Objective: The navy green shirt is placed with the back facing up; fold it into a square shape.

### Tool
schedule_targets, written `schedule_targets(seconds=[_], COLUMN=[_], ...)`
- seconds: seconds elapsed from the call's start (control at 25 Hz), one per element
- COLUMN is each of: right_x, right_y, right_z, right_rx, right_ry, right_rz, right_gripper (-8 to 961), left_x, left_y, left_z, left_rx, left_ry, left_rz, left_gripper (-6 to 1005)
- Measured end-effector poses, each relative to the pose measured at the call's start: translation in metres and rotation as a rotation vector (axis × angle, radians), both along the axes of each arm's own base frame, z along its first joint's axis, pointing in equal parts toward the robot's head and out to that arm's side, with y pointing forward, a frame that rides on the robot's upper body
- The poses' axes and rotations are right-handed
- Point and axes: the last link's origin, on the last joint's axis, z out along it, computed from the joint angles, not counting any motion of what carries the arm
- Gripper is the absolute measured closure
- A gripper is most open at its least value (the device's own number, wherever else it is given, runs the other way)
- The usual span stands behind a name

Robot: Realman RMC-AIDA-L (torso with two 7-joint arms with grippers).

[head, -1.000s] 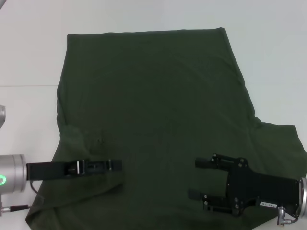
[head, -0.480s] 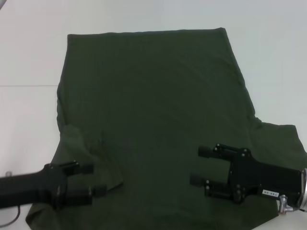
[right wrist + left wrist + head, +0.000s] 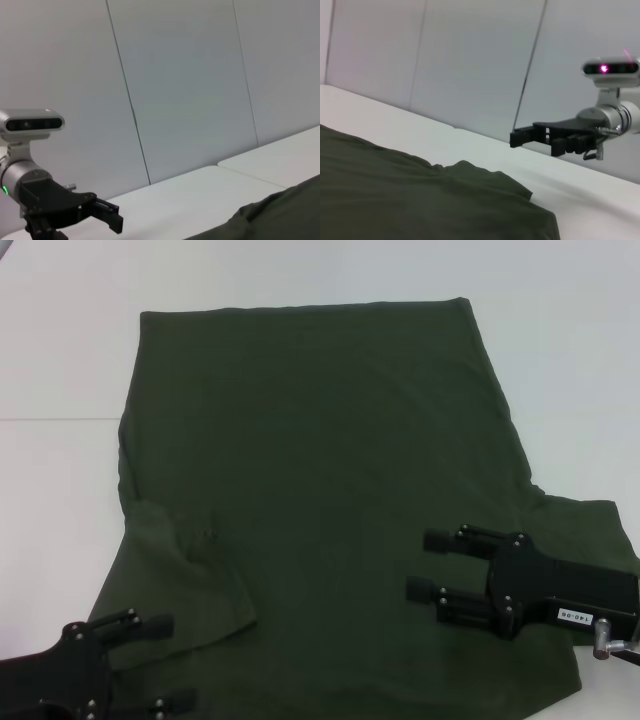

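Pincer right (image 3: 418,565) gaping | navy green shirt (image 3: 330,490) flat (left pincer (image 3: 170,665) near corner)

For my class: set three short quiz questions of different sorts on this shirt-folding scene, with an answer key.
1. True or false: the right gripper is clamped on the navy green shirt.
2. Which sleeve already lies folded onto the shirt's body: A, the robot's left; B, the robot's right?
3. Fill in: the left gripper hangs over the shirt's near ____ corner.

Key
1. False: its fingers are apart, holding nothing.
2. A.
3. Left.
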Motion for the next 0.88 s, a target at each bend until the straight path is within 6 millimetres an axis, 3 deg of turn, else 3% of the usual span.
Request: schedule_targets(seconds=[0.28,0.6,0.88], right_x=[0.004,0.001,-0.006], right_y=[0.007,0.044,0.061], right_z=[0.006,0.054,0.085], right_rx=[-0.002,-0.141,-0.153], right_ry=[-0.021,-0.102,-0.209], right_rz=[-0.065,-0.499,-0.742], right_gripper=[207,207,208], left_x=[-0.006,-0.007,-0.008], left_y=[-0.009,-0.007,-0.004], left_z=[-0.002,-0.006,-0.006], left_rx=[0.027,0.027,0.033], left_ry=[0.000,0.002,0.014], left_rz=[-0.002,0.007,0.014], left_gripper=[103,103,103])
